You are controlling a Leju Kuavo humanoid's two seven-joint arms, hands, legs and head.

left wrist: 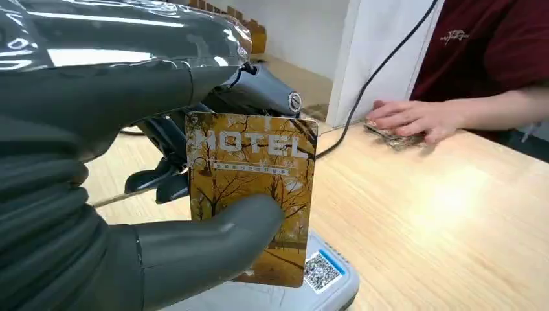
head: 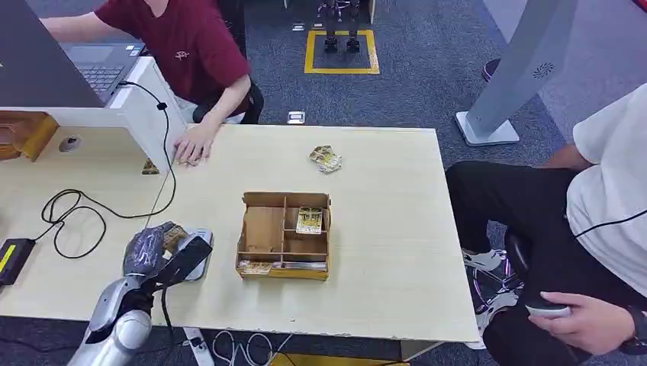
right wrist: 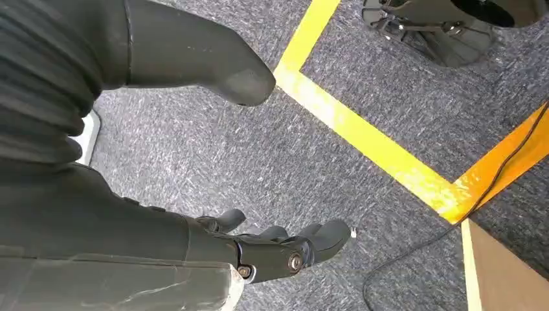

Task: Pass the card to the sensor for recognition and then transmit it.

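**Card held over the sensor at the lower left of the bench**

Far left of the head view, a black cable (head: 72, 221) loops across the pale wooden bench (head: 381, 229) and runs up a white partition (head: 145, 107); a small dark box (head: 11, 258) sits at the left edge. Above that, a laptop (head: 95, 65) on a raised white surface, and a person in a dark red shirt (head: 179, 38) resting a hand (head: 192, 145) on the bench over some cards.

Lower left now: the left robot hand (head: 156, 248) grasps the card (left wrist: 252, 194), thumb across its lower face, dark fingers behind it. The card is golden with bare trees and the word "MOTEL", held upright just above the sensor (left wrist: 311, 282), a pale grey pad with a QR sticker.

Centre of the frame, a cardboard tray (head: 284, 235) with dividers sits on the bench; one card (head: 309, 219) lies in its upper right compartment, more along its near edge. Up and to the right, a small loose pile of cards (head: 326, 158).

Right edge: a seated person in a white top (head: 610, 191) and dark trousers. Behind, grey carpet (head: 412, 91), a yellow floor square (head: 342, 52) and a white stand base (head: 488, 130).

In the right wrist view, the right robot hand (right wrist: 259, 243) hangs above carpet and yellow tape, released, fingers loosely apart, holding nothing.
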